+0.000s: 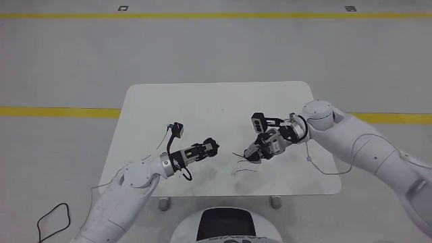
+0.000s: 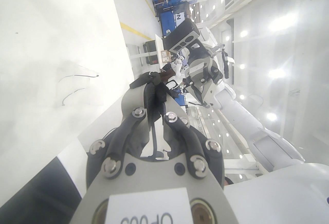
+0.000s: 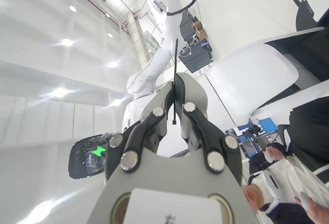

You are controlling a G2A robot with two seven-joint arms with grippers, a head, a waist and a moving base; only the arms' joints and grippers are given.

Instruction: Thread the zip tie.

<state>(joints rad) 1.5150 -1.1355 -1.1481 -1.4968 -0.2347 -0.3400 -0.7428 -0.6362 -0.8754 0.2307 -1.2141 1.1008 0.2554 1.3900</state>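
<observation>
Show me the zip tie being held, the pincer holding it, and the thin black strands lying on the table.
zip tie (image 3: 176,60): right wrist view, strap beyond the fingertips.
right pincer (image 3: 176,83): right wrist view, midway between its fingertips.
black strands (image 2: 77,75): left wrist view, middle of one strand.

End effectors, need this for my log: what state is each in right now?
Left end effector: closed; whether it holds anything cannot be told.
Right end effector: closed, holding the zip tie.
</observation>
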